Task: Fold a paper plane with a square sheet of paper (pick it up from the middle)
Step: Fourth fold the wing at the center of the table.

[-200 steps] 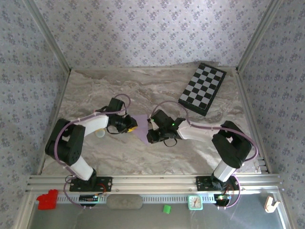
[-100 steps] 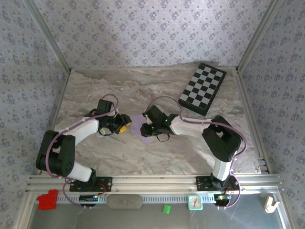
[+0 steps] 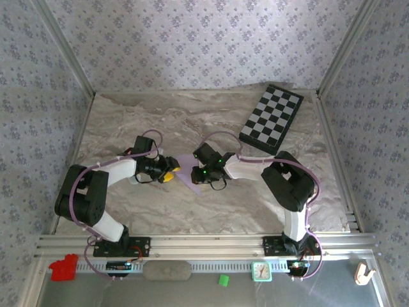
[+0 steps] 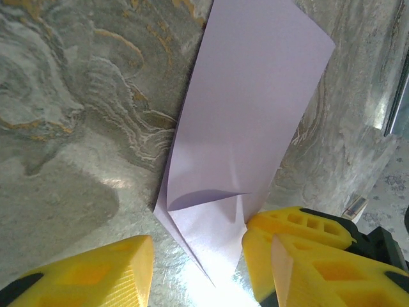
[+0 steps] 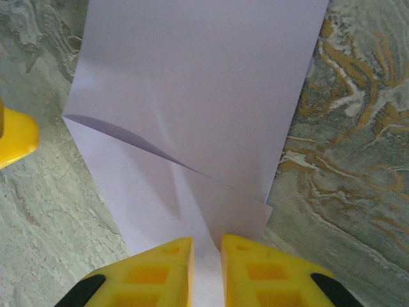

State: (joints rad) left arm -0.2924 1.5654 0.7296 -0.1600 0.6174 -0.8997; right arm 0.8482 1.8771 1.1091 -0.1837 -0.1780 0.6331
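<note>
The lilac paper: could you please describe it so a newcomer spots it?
On the marbled table, look between the left gripper and right gripper. The pale lilac paper sheet lies there, plain and creased, unlike the black-and-white chequered board.

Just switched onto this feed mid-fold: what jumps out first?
The lilac sheet of paper at mid-table, one flap creased across it. Both yellow-fingered pincers crowd it: the right pincer has fingers almost together over its near edge, the left pincer stands open astride a corner. The chequered board lies at the far right.

Rear overhead, wide; wrist close-ups (shared paper (image 4: 249, 115))
</note>
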